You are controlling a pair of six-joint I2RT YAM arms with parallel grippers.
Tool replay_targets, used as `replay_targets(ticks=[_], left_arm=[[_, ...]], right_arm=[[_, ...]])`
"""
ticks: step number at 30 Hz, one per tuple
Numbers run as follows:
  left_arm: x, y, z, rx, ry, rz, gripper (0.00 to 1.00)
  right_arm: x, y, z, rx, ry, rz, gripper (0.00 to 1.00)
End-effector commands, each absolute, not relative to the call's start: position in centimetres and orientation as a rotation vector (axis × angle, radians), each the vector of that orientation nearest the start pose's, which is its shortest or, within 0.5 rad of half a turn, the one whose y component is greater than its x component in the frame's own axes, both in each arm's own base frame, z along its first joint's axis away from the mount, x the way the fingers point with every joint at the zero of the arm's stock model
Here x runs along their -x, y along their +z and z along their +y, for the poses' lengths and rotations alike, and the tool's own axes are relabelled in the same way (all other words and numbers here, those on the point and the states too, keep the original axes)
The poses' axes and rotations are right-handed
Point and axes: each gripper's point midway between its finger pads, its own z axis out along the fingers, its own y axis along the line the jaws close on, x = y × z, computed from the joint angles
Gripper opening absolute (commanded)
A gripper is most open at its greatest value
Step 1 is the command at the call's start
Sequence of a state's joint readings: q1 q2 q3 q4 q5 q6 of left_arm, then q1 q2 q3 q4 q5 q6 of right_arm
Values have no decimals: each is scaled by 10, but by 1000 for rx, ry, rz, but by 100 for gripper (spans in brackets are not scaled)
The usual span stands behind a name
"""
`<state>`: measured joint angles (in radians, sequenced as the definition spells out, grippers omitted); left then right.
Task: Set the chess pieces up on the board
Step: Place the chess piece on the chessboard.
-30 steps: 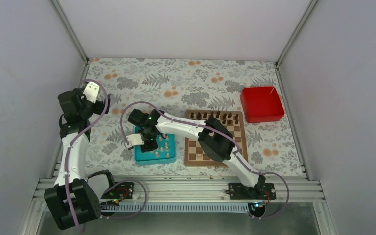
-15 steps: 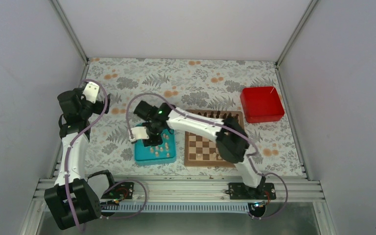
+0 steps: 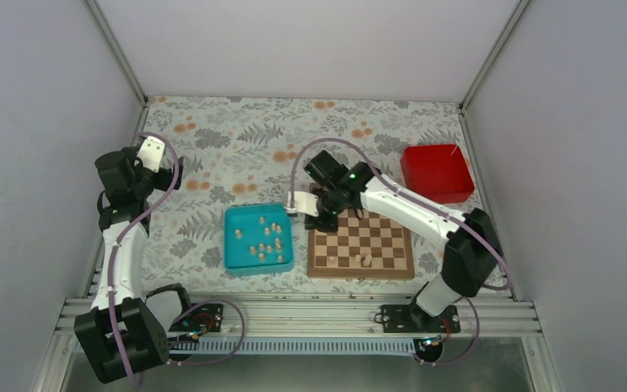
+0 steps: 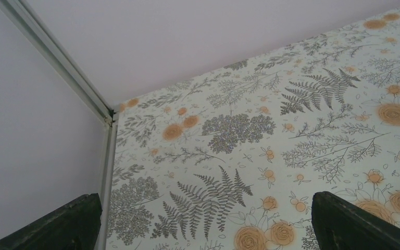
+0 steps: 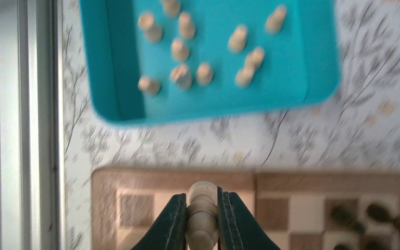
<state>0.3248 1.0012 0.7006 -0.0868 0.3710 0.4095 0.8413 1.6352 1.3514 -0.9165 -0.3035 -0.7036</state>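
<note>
The chessboard [image 3: 375, 242] lies right of centre. My right gripper [image 3: 324, 217] hovers over the middle of its left edge, shut on a pale beige chess piece [image 5: 202, 206]. In the right wrist view the gripper [image 5: 202, 208] is above the board's edge squares [image 5: 135, 181]. Several pale pieces [image 3: 266, 242] lie in the teal tray [image 3: 233, 260], and they also show in the right wrist view [image 5: 188, 51]. A few pale pieces [image 3: 363, 260] stand on the board's near rows. My left gripper [image 3: 152, 152] is open and empty, raised at the far left over bare floral cloth [image 4: 224, 156].
A red box [image 3: 435, 173] sits at the back right beside the board. Dark chessmen [image 5: 380, 214] stand on the board's far side. The teal tray [image 5: 312, 62] lies left of the board. White walls enclose the table on three sides.
My right gripper has lifted out of the teal tray with a pale piece and swung right to the middle of the board's left edge. The left arm has not moved.
</note>
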Motion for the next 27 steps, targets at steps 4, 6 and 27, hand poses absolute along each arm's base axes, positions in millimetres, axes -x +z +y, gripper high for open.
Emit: replay_targets(ticks=[4, 6, 27], left_arm=[[-349, 239, 50, -326, 110, 1886, 100], [-349, 238, 50, -323, 110, 1890, 100], [-349, 236, 53, -315, 123, 1899, 100]], right_arm=[[-184, 130, 254, 1889, 415, 2053, 5], [-178, 124, 242, 1882, 398, 2080, 4], [-150, 76, 203, 1915, 344, 2189, 7]])
